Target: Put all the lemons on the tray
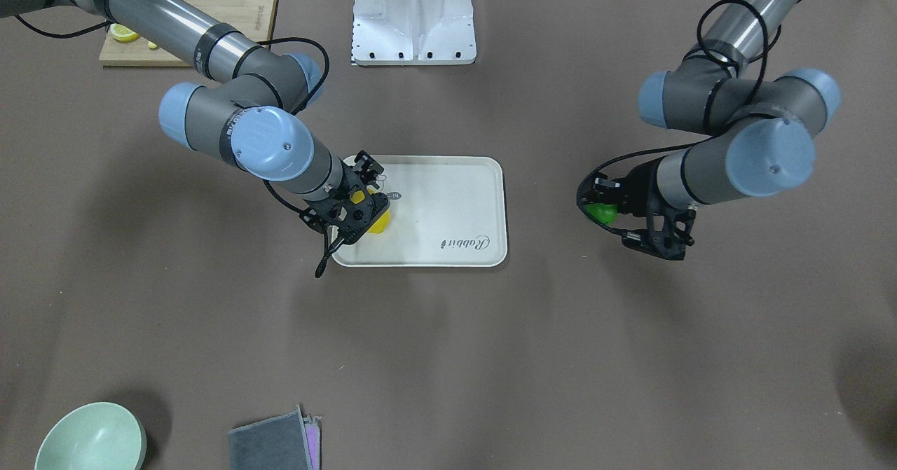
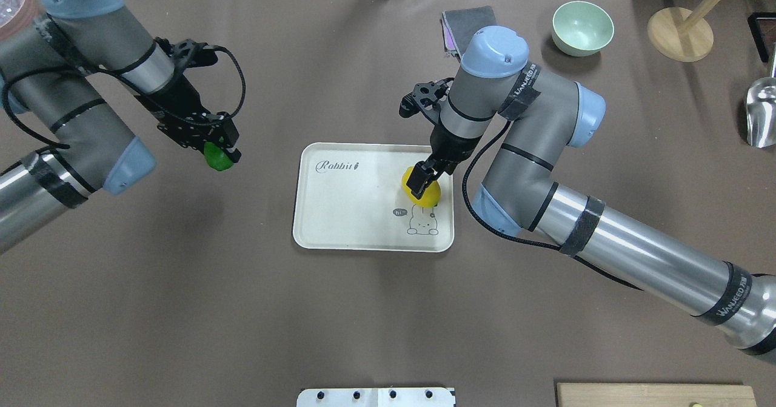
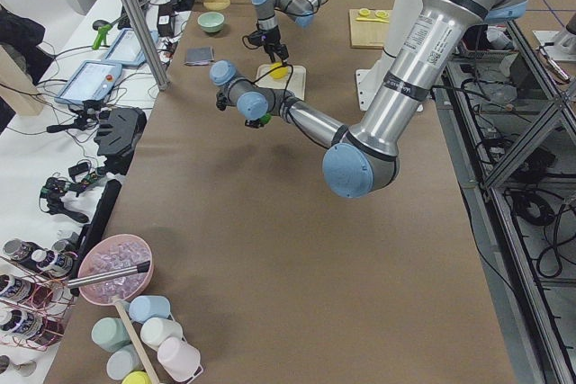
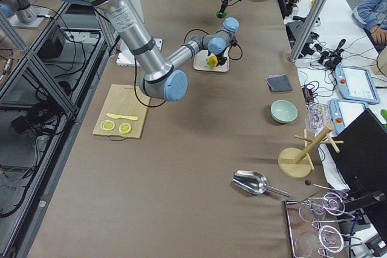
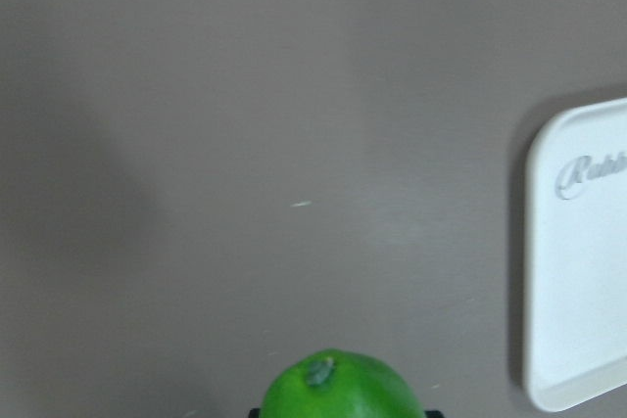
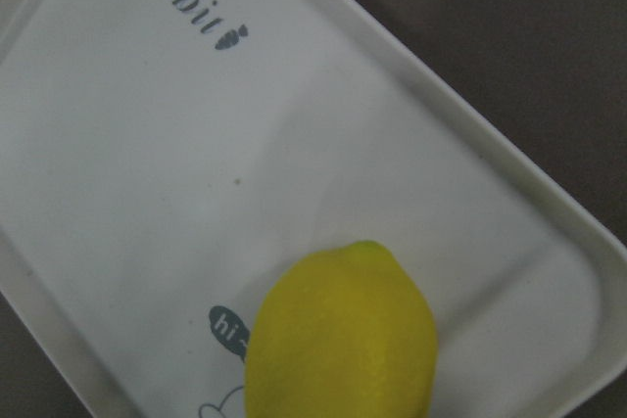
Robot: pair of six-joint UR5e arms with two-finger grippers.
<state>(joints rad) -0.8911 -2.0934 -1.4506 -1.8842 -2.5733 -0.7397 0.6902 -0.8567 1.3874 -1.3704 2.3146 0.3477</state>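
Seen from above, the right gripper [image 2: 424, 182] is opening around the yellow lemon [image 2: 429, 197], at 3 o'clock on the tray [image 2: 357, 216]. The left gripper [image 2: 222, 150] squeezes the green lemon [image 2: 216, 158], off the tray toward 9 o'clock.

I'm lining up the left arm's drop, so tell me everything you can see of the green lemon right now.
The green lemon is a glossy, bright green oval fruit, whole, with a small dimpled nub at its outward end. It is clamped in the left hand, whose black fingers partly cover it. It looks lifted clear of the brown table, touching only the hand. It is off the cream tray, out past the tray edge nearest the "Rabbit" script.
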